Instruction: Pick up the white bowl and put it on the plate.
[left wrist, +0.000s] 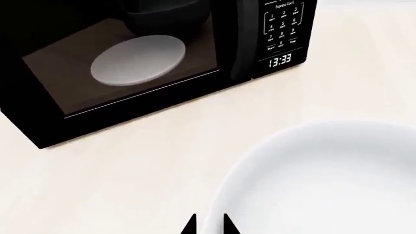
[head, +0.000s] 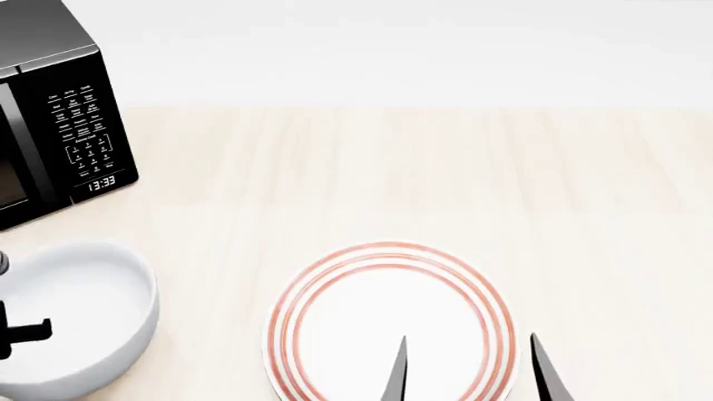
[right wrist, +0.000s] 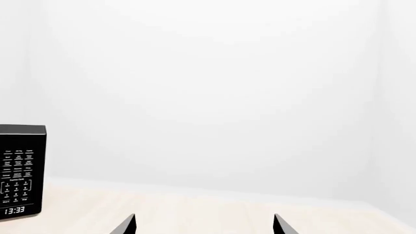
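Observation:
The white bowl (head: 78, 313) sits at the near left of the table, below the microwave. In the left wrist view it (left wrist: 325, 180) fills the lower right corner. My left gripper (left wrist: 209, 225) has its two narrow-set fingertips on either side of the bowl's rim, shut on it. A dark part of that gripper shows at the head view's left edge (head: 25, 328). The plate (head: 334, 334), white with thin red rings, lies flat at the near middle. My right gripper (head: 470, 369) is open and empty, over the plate's near right part; it also shows in the right wrist view (right wrist: 204, 225).
A black microwave (head: 67, 125) stands at the far left, its clock reading 13:33. It mirrors the white bowl in its door. It also shows in the right wrist view (right wrist: 23, 170). A pale wall rises behind the light wooden table (head: 446, 184).

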